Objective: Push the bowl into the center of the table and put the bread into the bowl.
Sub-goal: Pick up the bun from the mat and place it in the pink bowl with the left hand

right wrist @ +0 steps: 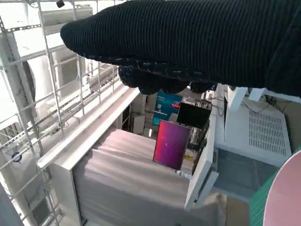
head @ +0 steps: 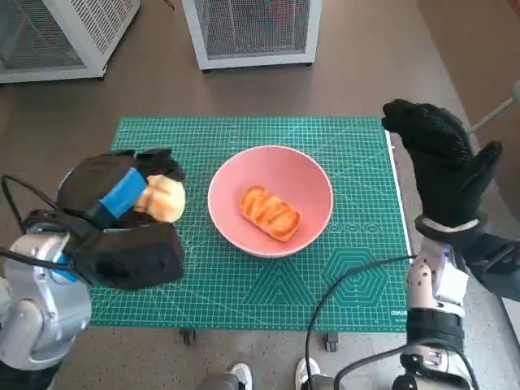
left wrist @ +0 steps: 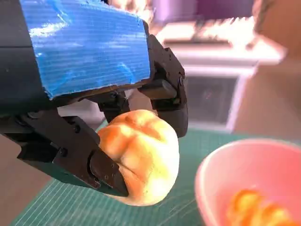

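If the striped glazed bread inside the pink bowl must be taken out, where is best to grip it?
Probably across its short sides, coming from straight above: the striped glazed bread lies flat and diagonal at the pink bowl's bottom, and the walls block any sideways approach.

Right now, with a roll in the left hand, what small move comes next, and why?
Probably carry the left hand sideways over the pink bowl. It grips the round bread roll beside the rim, not above it; one pastry already lies inside.
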